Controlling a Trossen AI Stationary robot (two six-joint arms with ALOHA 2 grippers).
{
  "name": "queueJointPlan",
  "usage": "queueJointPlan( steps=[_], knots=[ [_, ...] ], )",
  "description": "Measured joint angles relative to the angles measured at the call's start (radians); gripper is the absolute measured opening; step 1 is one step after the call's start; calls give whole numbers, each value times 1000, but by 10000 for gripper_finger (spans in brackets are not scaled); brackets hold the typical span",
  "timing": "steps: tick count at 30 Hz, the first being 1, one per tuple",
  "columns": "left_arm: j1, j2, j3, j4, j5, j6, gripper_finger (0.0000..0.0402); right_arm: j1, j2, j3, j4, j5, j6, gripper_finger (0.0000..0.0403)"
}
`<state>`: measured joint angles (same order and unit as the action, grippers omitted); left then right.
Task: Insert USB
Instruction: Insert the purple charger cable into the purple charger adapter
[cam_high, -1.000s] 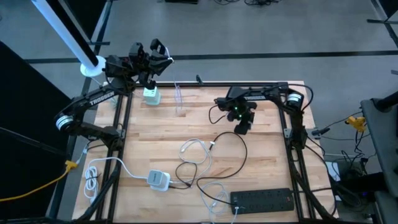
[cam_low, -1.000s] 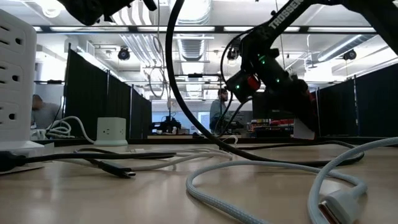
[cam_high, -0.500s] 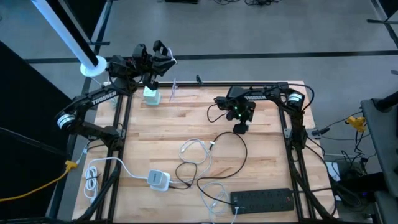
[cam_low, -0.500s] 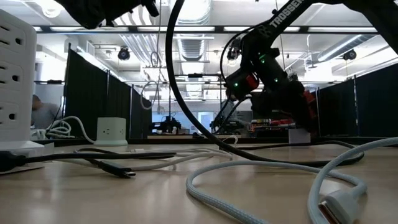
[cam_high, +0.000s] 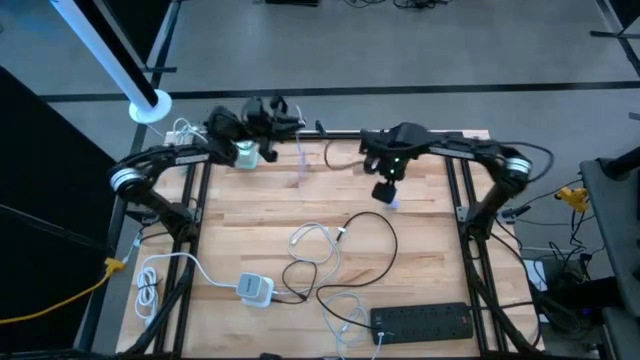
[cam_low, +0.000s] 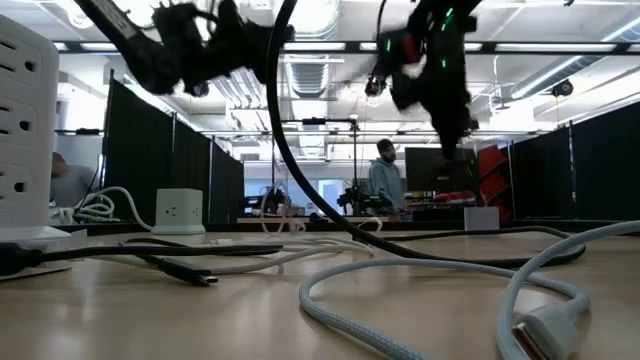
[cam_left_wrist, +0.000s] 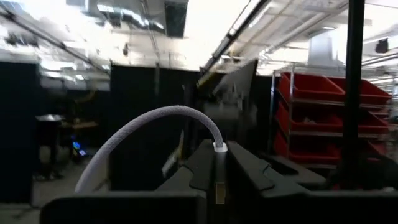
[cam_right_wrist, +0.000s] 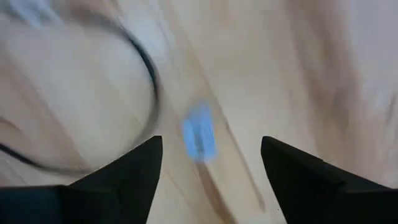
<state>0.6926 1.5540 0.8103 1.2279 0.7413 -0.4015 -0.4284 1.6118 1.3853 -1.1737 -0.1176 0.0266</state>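
My left gripper (cam_high: 272, 112) is raised over the table's far edge, shut on the plug of a white braided cable (cam_left_wrist: 143, 127). A white charger cube (cam_high: 245, 153) stands on the table just left of it, also in the low view (cam_low: 180, 211). My right gripper (cam_high: 385, 190) hangs open above a small pale-blue block (cam_right_wrist: 199, 137), which lies on the wood (cam_high: 393, 203) between and below the two fingers, untouched. My left gripper pinches the white cable's plug (cam_left_wrist: 217, 163) between its two fingers, which lie along the plug. The cable leaves the plug's tip and arcs away in a slack curve. The plug is lifted clear of the table.
A black cable loop (cam_high: 372, 240) and a coiled white cable (cam_high: 312, 243) lie mid-table. A white adapter (cam_high: 255, 288) sits near the front left, a black power strip (cam_high: 420, 320) at the front right. Bare wood shows at the left (cam_high: 230, 220).
My right gripper has gone up and a little toward the far edge, away from the small block, which stays on the table. My left gripper has swung toward the table's right edge and come lower, carrying the cable's plug.
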Motion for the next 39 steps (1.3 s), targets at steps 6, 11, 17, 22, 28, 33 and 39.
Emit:
queueJointPlan(
  steps=[6, 11, 17, 22, 28, 33, 39],
  knots=[
    [-98, 190, 29, 103, -124, -23, 18, 34, -148, 0, 442, -11, 137, 203],
    [-112, 289, 125, 276, -202, -205, 18, 80, -167, 0, 629, 82, 164, 84],
    [-117, 296, 216, 342, -175, -299, 18, 90, -164, -1, 853, 93, 162, 28],
    [-126, 277, 243, 342, -153, -318, 18, 84, -166, -1, 1002, 93, 181, 90],
    [-127, 271, 245, 342, -153, -316, 18, 84, -166, -1, 1108, 91, 175, 118],
    [-126, 270, 245, 342, -156, -316, 18, 84, -165, 18, 1101, 90, 183, 85],
    [-127, 270, 244, 341, -156, -315, 18, 84, -164, 30, 1071, 84, 174, 11]
  ],
)
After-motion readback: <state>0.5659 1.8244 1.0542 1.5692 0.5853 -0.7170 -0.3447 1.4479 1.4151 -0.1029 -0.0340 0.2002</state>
